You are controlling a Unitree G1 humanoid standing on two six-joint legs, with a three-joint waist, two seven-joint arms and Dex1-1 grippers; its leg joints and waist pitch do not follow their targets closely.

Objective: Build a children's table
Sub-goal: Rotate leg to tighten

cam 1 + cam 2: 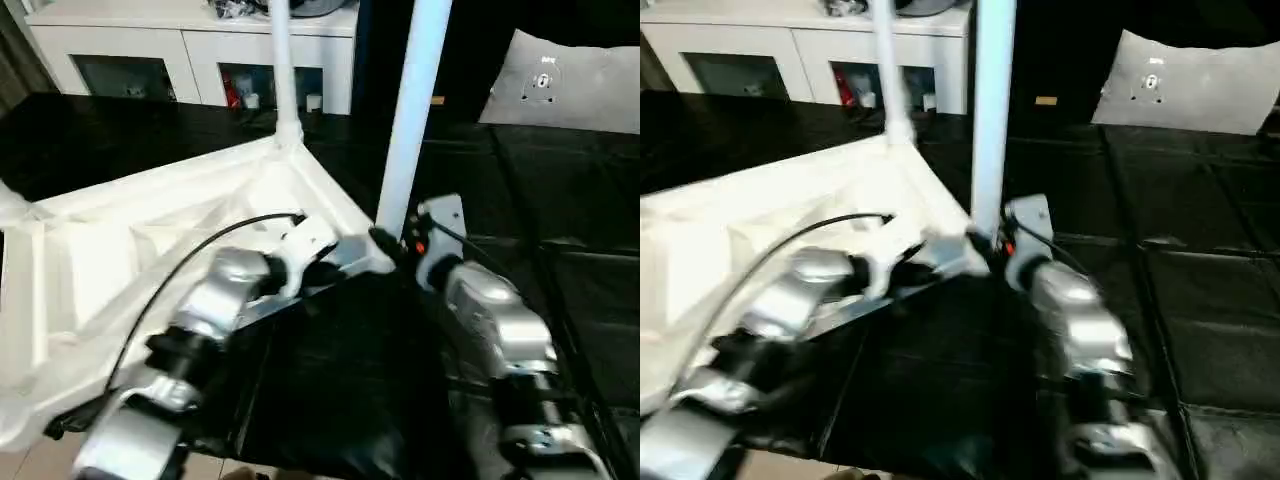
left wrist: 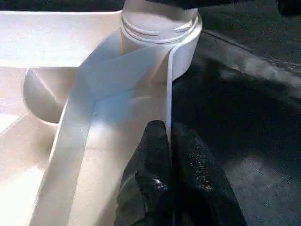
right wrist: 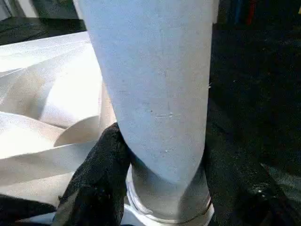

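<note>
I had the tabletop (image 1: 150,250) lying upside down, ribbed underside up, so its corner sockets faced upward to take the legs. My left hand (image 2: 170,155) was closed, its two black fingers (image 2: 150,169) pinched on the thin raised rim of the tabletop just short of the near corner socket (image 2: 160,33). I judged that grip was there to keep the light plastic top from sliding or tipping while a leg was worked in.

My right hand (image 3: 160,188) was clamped around the base of the near leg (image 1: 410,110), its fingers (image 3: 99,179) on either side of the round shaft just above the threaded collar, where the leg met that same socket. The leg stood nearly upright from the hand, leaning a little. Holding it that low gave the most control for seating or turning it, I thought; whether it was fully home I could not tell.

Beyond both hands, a second leg (image 1: 283,70) stood upright in the far corner socket, which suggested the job was partly done.

The tabletop rested on a raised work surface covered in creased black sheeting. Further off stood a white cabinet (image 1: 190,50) with glass doors along the wall, and a grey cushion (image 1: 565,85) lay out past my right hand.
</note>
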